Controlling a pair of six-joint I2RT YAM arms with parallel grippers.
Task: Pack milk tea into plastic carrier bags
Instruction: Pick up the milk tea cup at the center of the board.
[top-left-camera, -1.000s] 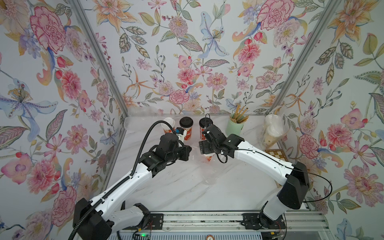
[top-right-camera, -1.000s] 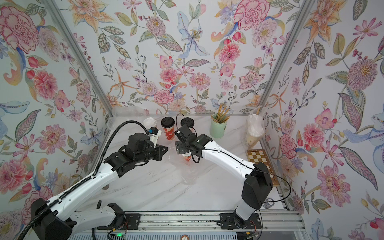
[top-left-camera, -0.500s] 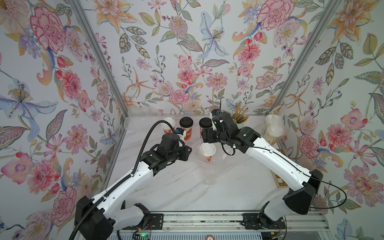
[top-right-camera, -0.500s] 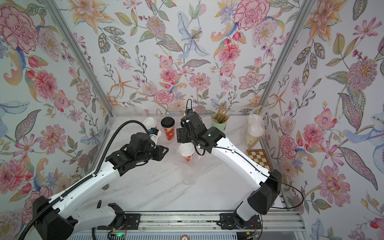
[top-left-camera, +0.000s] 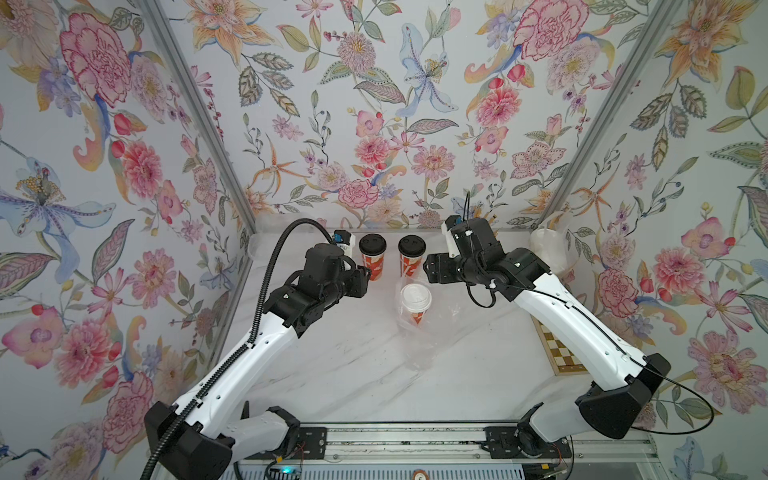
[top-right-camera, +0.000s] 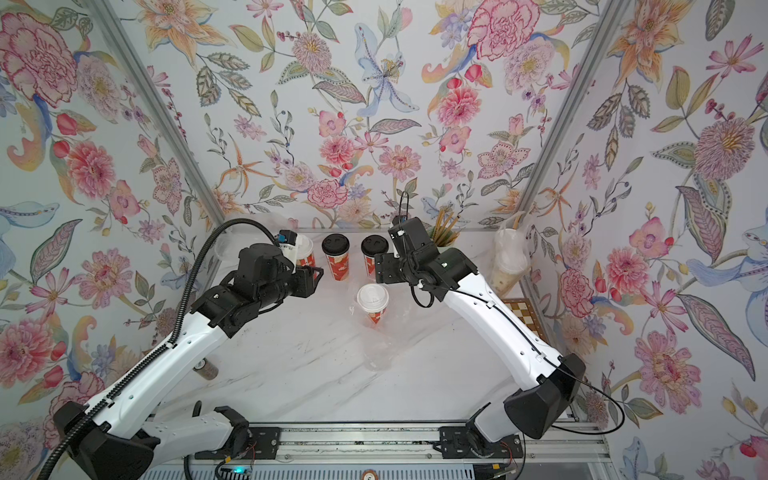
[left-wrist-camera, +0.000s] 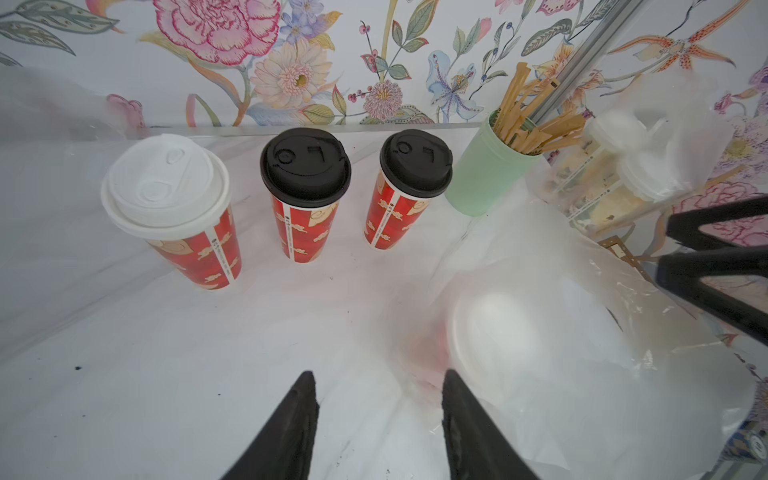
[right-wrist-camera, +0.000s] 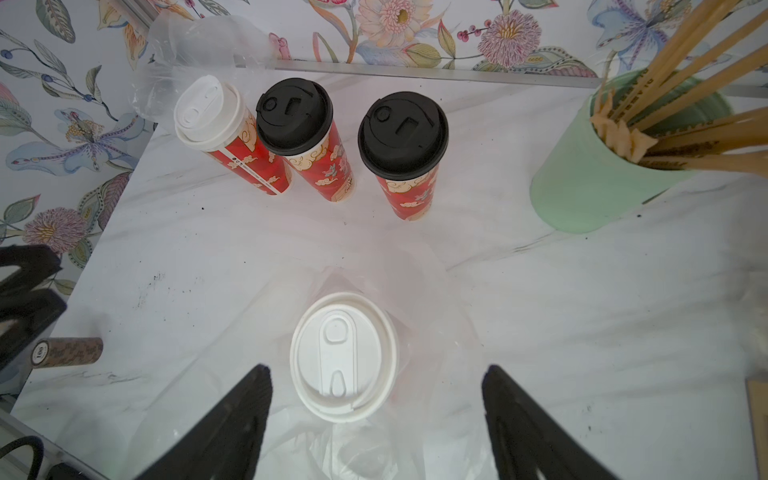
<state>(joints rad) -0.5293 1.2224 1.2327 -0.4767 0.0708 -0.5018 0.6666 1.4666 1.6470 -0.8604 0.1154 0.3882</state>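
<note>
Milk tea cup (top-left-camera: 416, 299), white-lidded, stands upright inside the plastic carrier bag (top-left-camera: 451, 322) at mid-table (top-left-camera: 353, 374).
Both arms reach inward, flanking it. Left end effector (left-wrist-camera: 379, 374) released, empty. Right end effector (right-wrist-camera: 376, 368) spread wide over the lid, gripping nothing. Behind stand two black-lidded cups (top-left-camera: 372, 247) (top-left-camera: 411, 248), another white-lidded cup (top-right-camera: 305, 249) and a mint-green straw cup (left-wrist-camera: 486, 174).

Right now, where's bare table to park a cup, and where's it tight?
Free: the front marble between the carrier bag and the base rail; also the strip between the bagged cup and the left arm. Crowded: the back row, white-lidded cup, two black-lidded cups, straw cup.
</note>
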